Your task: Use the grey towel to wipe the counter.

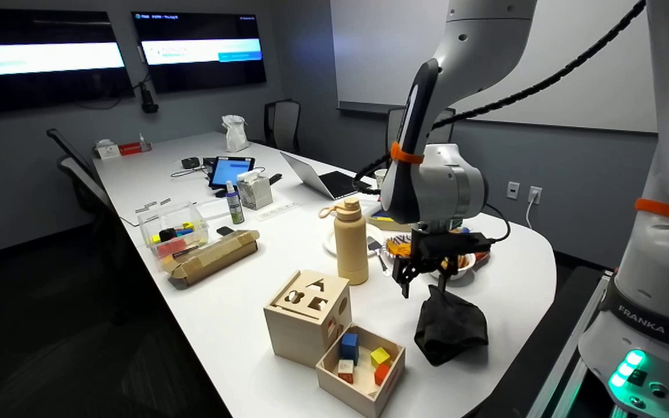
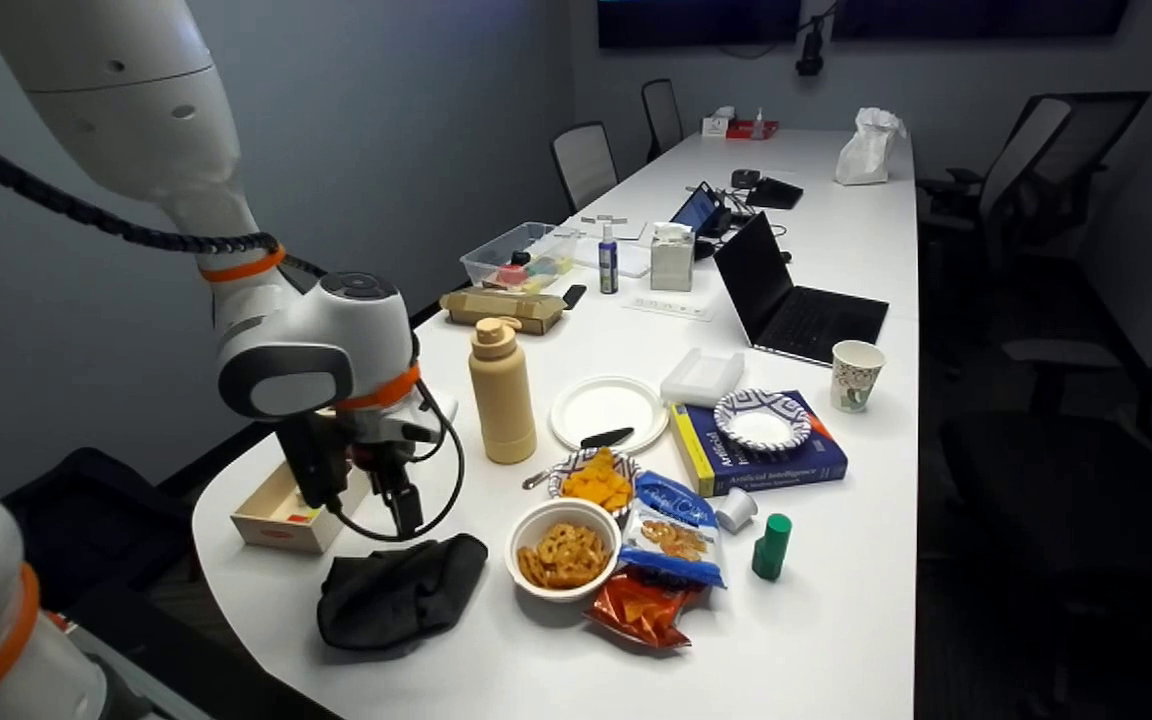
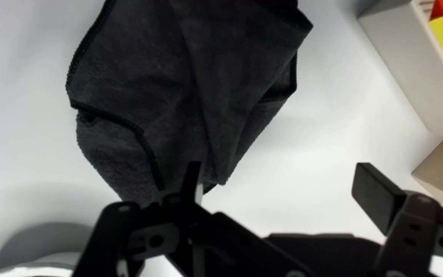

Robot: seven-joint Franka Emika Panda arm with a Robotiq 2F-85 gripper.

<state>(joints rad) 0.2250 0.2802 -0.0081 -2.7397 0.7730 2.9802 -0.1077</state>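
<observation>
Tan bottle (image 2: pixel 503 400), open laptop (image 2: pixel 804 316)

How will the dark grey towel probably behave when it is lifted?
The towel will likely sag, since its fabric lies in loose folds. It is probably light, looking thin at its stitched edges. Its matte, textured surface suggests little slipping.

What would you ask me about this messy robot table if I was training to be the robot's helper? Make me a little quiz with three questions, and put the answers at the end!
1. Pick one: is the pincer near the dark towel open or closed?
2. True or false: the towel is inside the wooden tray with the blocks.
3. Fill in the blank: on top of the blue book sits a patterned ____.

Key:
1. Open.
2. False; it lies on the table.
3. Bowl.
</observation>
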